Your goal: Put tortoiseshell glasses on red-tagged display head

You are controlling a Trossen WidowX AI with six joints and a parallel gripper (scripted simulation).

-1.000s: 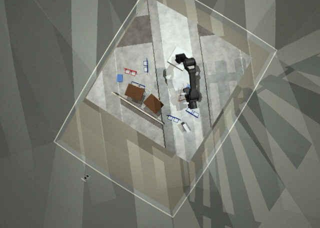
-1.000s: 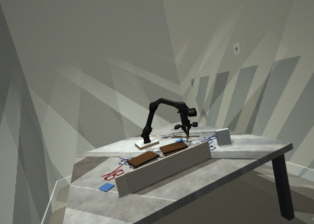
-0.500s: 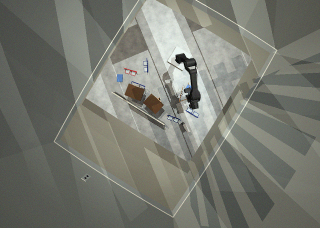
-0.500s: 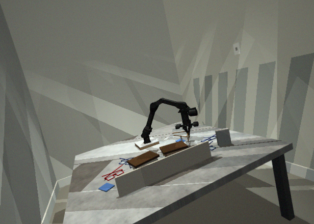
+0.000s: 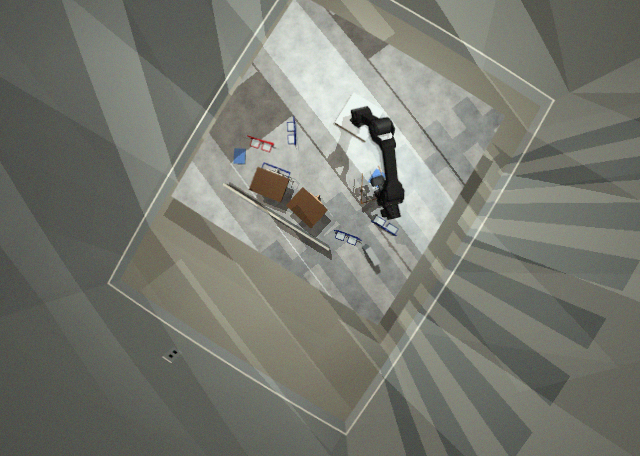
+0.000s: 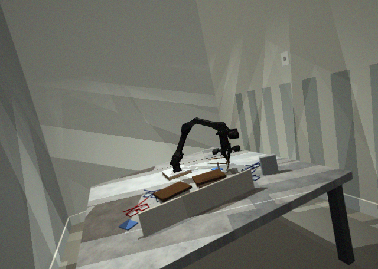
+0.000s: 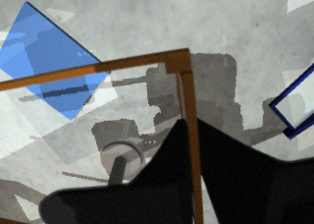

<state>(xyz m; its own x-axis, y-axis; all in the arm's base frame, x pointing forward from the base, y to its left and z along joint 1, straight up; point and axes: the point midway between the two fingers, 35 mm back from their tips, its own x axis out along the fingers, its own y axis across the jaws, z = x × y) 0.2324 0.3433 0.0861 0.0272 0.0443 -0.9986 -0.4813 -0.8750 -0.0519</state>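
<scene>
The claw [image 5: 381, 197] [image 6: 228, 160] [image 7: 186, 125] is pinching the tortoiseshell glasses [image 5: 363, 203] [image 6: 221, 163] [image 7: 142, 59] by one thin part of the frame, and they hang up in the air above the counter [image 5: 310, 79] [image 6: 308, 176] [image 7: 255, 18], not on a head. Below them is a flat blue square [image 5: 376, 174] [image 6: 217, 169] [image 7: 49, 52], and a pair of blue glasses [image 5: 385, 225] [image 6: 250, 166] [image 7: 293, 84] lies off to the side. Two brown boards, one [image 5: 269, 184] [image 6: 172, 190] nearer the red glasses [image 5: 262, 144] [image 6: 137, 210] and the other [image 5: 307, 206] [image 6: 209, 177] beside it, stand behind a long low wall [image 5: 276, 216] [image 6: 198, 196]. I can't tell which spot has the red tag. The glasses look very light and quite stiff, but the long arms are skinny and could bend or snap if they bump something. The frame looks smooth, so it might turn in the claw if it gets pushed. A good place to hold them would be the front, near the middle, so both arms stay free to slide behind the ears. With this hold, they should go slowly and level, with lots of room around the other head.
</scene>
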